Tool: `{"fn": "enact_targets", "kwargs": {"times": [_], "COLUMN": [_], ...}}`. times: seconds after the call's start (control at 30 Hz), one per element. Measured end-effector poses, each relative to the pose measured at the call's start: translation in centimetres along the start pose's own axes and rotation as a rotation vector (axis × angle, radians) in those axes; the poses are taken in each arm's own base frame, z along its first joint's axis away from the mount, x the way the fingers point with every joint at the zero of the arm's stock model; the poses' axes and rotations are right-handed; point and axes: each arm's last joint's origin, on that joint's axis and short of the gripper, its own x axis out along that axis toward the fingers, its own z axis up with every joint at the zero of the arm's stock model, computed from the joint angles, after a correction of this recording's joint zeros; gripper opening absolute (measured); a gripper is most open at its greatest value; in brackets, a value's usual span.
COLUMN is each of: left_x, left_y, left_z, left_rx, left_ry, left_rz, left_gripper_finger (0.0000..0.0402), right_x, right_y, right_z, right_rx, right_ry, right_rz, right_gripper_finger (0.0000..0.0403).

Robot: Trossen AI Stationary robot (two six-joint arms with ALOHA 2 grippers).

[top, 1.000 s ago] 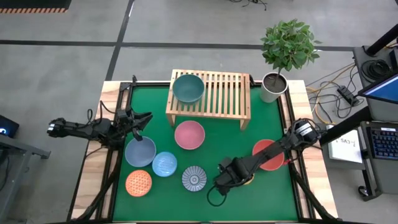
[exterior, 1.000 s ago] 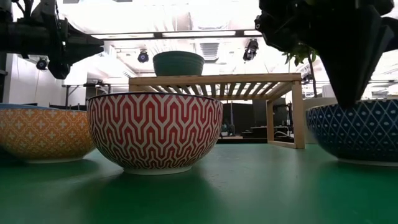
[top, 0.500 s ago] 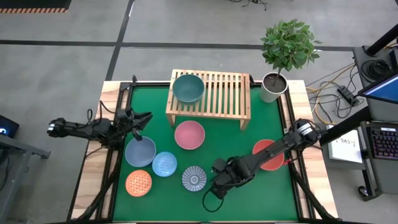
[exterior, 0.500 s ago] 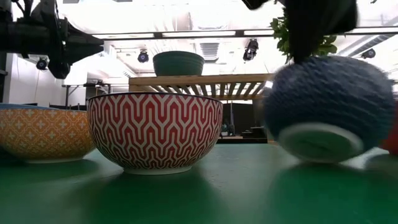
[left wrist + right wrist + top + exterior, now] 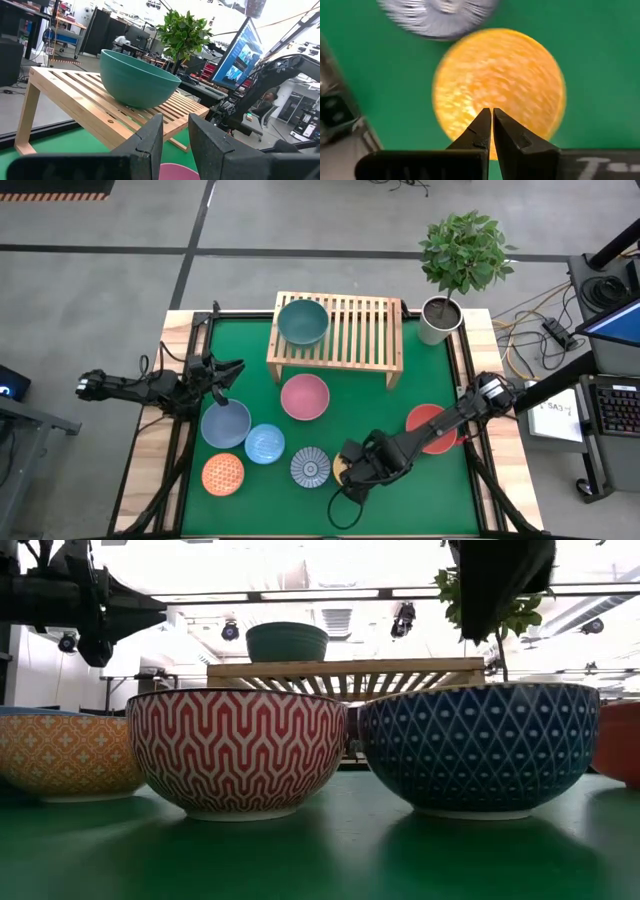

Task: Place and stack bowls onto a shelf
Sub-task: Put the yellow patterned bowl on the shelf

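Dragged leftward, the yellow bowl (image 5: 499, 87) sits mostly hidden under the closed right end effector (image 5: 352, 470).

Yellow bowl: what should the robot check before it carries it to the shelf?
1. Right gripper above the yellow bowl: ok.
2. Firm hold on the bowl's rim: not ok; the fingers are shut above the bowl and do not hold the rim.
3. Room around it: not ok; the grey-white bowl sits right beside it.
4. Free space on the shelf: ok; only the dark green bowl is there, at one end.
5. Left gripper out of the way: ok; it waits open at the table's left side.
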Motion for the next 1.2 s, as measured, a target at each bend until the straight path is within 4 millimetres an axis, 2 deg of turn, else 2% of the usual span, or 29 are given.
{"fn": "enact_targets", "kwargs": {"times": [0.13, 0.27, 0.5, 0.7, 0.87, 1.2], "left_x": [0.0, 0.0, 0.0, 0.0, 0.0, 0.0], "left_y": [0.0, 0.0, 0.0, 0.0, 0.0, 0.0], "left_z": [0.0, 0.0, 0.1, 0.1, 0.1, 0.1], "left_rx": [0.000, 0.000, -0.005, -0.009, -0.012, -0.017], "left_ry": [0.000, 0.000, -0.006, -0.006, -0.009, -0.011], "left_rz": [0.000, 0.000, -0.002, -0.002, -0.003, -0.003], "left_gripper_finger": [0.0075, 0.0075, 0.0075, 0.0075, 0.0075, 0.0075], "right_x": [0.0, 0.8, 3.5, 4.1, 5.0, 7.0], "right_y": [1.4, 2.1, 2.7, 2.5, 2.2, 1.2], "right_z": [-0.5, -0.4, -0.7, -0.1, 0.1, 0.5], "right_rx": [-0.177, -0.212, -0.236, -0.231, -0.247, -0.247], "right_ry": [-0.051, -0.056, 0.010, 0.021, 0.003, 0.010], "right_rz": [0.066, 0.108, 0.128, 0.137, 0.160, 0.233], "right_gripper_finger": [0.0009, 0.0023, 0.0104, 0.0150, 0.0144, 0.0089]}}
